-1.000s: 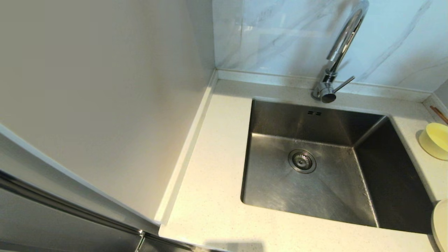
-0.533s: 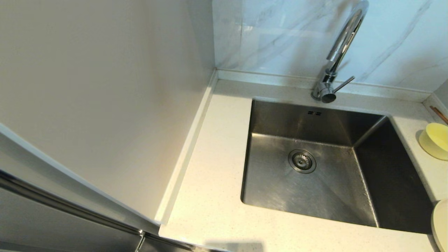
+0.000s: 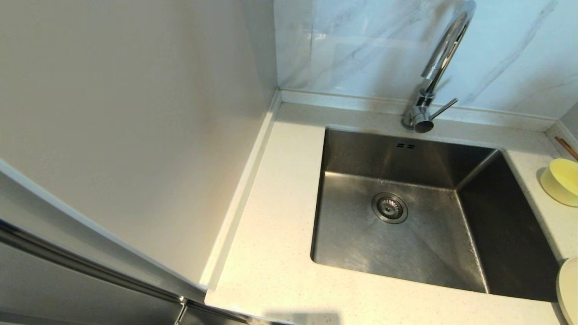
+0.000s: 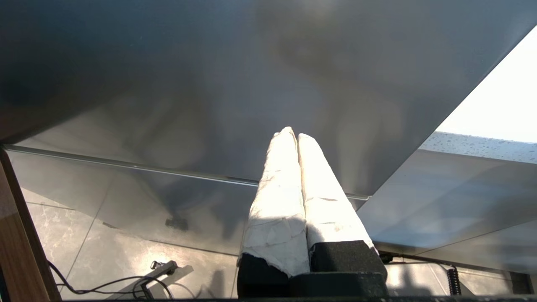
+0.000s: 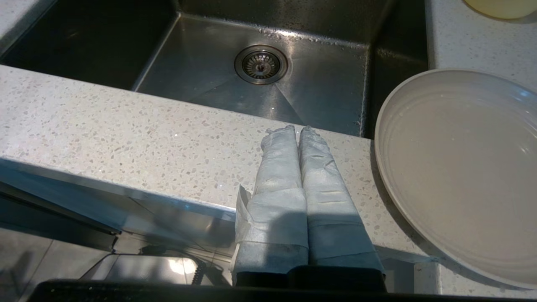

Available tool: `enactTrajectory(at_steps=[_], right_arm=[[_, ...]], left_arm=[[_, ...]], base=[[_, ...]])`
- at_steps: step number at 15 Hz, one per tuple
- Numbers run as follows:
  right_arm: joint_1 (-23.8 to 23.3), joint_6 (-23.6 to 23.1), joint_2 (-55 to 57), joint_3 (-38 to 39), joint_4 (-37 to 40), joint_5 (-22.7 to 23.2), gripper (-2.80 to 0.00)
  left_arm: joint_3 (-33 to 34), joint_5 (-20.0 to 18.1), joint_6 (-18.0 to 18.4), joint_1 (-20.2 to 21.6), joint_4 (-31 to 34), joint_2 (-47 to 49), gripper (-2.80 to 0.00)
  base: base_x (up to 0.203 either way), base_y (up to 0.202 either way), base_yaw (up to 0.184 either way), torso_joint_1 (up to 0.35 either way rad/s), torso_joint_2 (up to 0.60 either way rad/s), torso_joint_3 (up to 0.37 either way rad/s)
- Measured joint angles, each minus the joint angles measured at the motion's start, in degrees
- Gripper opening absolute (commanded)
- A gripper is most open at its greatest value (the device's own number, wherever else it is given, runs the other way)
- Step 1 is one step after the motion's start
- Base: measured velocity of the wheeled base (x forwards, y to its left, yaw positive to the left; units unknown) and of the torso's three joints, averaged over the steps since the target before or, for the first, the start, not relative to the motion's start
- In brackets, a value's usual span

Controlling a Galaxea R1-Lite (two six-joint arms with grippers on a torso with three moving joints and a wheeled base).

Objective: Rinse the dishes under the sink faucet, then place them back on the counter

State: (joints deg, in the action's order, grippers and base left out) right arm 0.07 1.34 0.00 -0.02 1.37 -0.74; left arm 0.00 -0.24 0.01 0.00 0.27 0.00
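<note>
Stainless steel sink (image 3: 406, 234) lies wet beneath the faucet (image 3: 433, 67); no dish is lifted yet. Bowl (image 3: 561, 180), chopsticks (image 3: 566, 147) and plate (image 5: 461, 167) sit on the counter (image 3: 275, 216) right of the basin. Right gripper (image 5: 295, 129), fingers pressed together, hovers over the front ledge beside the plate; it likely must open first. Left gripper (image 4: 292, 132), likewise closed, is parked below counter level.

Sink (image 3: 406, 243): brushed matt steel | faucet (image 3: 433, 76): glossy chrome (mirror-bright) | counter (image 3: 280, 225): smooth speckled stone | plate (image 5: 461, 167): glazed, glossy | both grippers' fingers (image 5: 293, 167): wrapped in pale creased tape | wall tiles (image 3: 361, 45): polished marble
</note>
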Motion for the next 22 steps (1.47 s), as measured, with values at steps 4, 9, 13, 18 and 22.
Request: enactTrajectory(at_steps=[4,9,13,18,22], right_arm=[[0.00,-0.09,0.00,0.00,0.09,0.17,-2.80],[0.00,0.01,0.00,0.02,0.05,-0.27,-2.80],[0.00,0.34,0.00,0.02,0.05,-0.39,-2.80],[0.00,0.41,0.00,0.02,0.03,-0.32,-2.80],[0.00,0.39,0.00,0.02,0.03,-0.30,-2.80]], left_arm=[[0.00,0.05,-0.01,0.00,0.00,0.00,-2.80],[0.00,0.02,-0.01,0.00,-0.02,0.00,-2.80],[0.00,0.05,-0.01,0.00,-0.02,0.00,-2.80],[0.00,0.03,-0.01,-0.01,0.00,0.00,-2.80],[0.00,0.02,-0.01,0.00,0.00,0.00,-2.80]], base=[[0.000,0.000,0.000,0.000,0.00,0.000],[0.000,0.000,0.000,0.000,0.00,0.000],[0.000,0.000,0.000,0.000,0.00,0.000],[0.000,0.000,0.000,0.000,0.00,0.000],[0.000,0.000,0.000,0.000,0.00,0.000]])
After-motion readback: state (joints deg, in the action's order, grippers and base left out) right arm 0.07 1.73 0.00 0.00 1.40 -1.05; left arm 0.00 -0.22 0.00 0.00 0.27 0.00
